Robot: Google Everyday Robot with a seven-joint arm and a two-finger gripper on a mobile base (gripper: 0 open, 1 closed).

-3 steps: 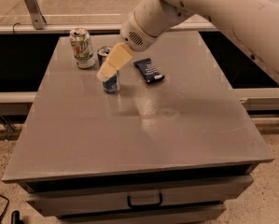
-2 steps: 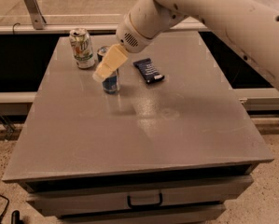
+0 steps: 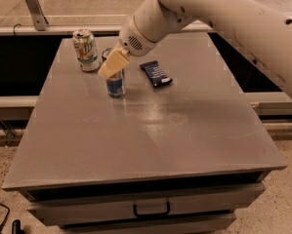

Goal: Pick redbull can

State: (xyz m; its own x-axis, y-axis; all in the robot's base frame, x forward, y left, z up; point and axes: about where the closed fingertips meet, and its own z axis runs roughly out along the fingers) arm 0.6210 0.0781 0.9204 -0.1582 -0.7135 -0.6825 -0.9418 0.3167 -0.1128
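Observation:
The redbull can (image 3: 115, 83) stands upright on the grey table (image 3: 145, 126), left of centre toward the back; its silver top and blue lower body show. My gripper (image 3: 112, 64) reaches down from the white arm at the upper right, and its cream-coloured finger (image 3: 113, 63) lies across the front of the can's upper half, covering that part. I cannot tell whether it touches the can.
A shorter white-and-green can (image 3: 86, 50) stands just behind and left of the redbull can. A dark blue snack packet (image 3: 156, 73) lies to its right. A drawer with a handle (image 3: 151, 209) sits under the table's front edge.
The gripper has shifted slightly left and back along the redbull can's upper half. The cans and the packet have not moved.

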